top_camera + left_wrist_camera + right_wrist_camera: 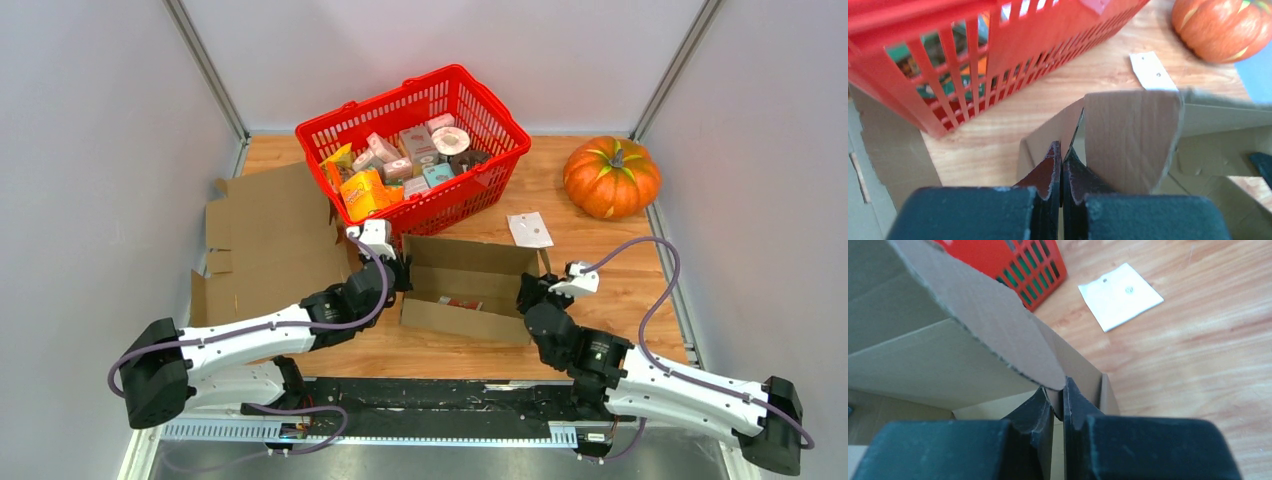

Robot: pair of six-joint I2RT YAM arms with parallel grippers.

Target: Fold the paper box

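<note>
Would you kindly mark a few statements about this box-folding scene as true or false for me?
1. The pumpkin sits to the right of the red basket. True.
2. The red basket is empty. False: it holds small packages.
3. The left gripper is shut on a flap of the cardboard box. True.
4. The white paper slip lies inside the cardboard box. False: it lies on the table beyond it.
5. A flat cardboard sheet lies left of the box. True.

Bright even light, wrist views blurred up close
</note>
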